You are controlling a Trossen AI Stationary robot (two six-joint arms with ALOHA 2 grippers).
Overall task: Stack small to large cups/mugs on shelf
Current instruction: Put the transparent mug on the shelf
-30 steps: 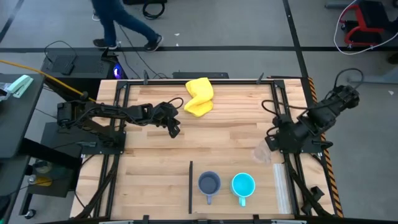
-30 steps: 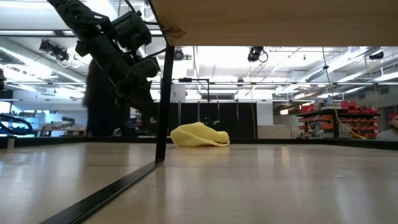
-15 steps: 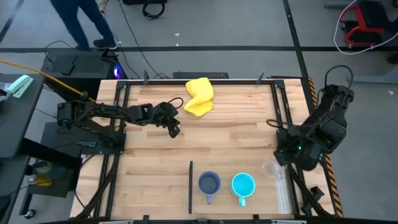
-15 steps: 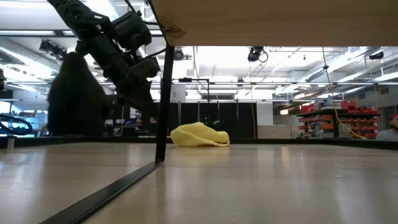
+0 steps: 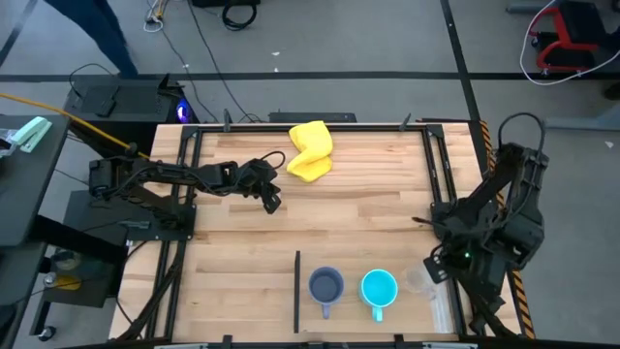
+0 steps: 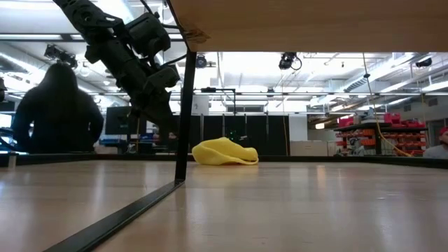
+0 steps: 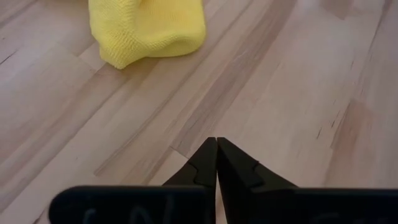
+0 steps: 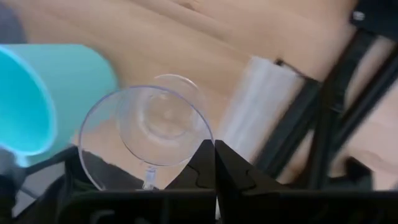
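Pale wooden planks of the table [image 5: 349,218] are seen from above, framed by black rails. At its near right edge, the right gripper [image 5: 435,274] is clenched on the clear cup [image 5: 419,281], which is held just to the right of the turquoise mug [image 5: 379,289]. In the right wrist view, the fingers are pressed together at the clear cup's [image 8: 148,132] rim, with the turquoise mug [image 8: 46,93] close beside it. A grey-blue mug [image 5: 325,287] is placed just left of the turquoise one, both with handles turned toward the near edge. A yellow cloth [image 5: 310,150] is left crumpled at the far edge. The left gripper [image 5: 271,200] is held over bare wood at the left, near the cloth, fingers [image 7: 208,163] closed on nothing. A person [image 6: 57,108] is visible in the room beyond.
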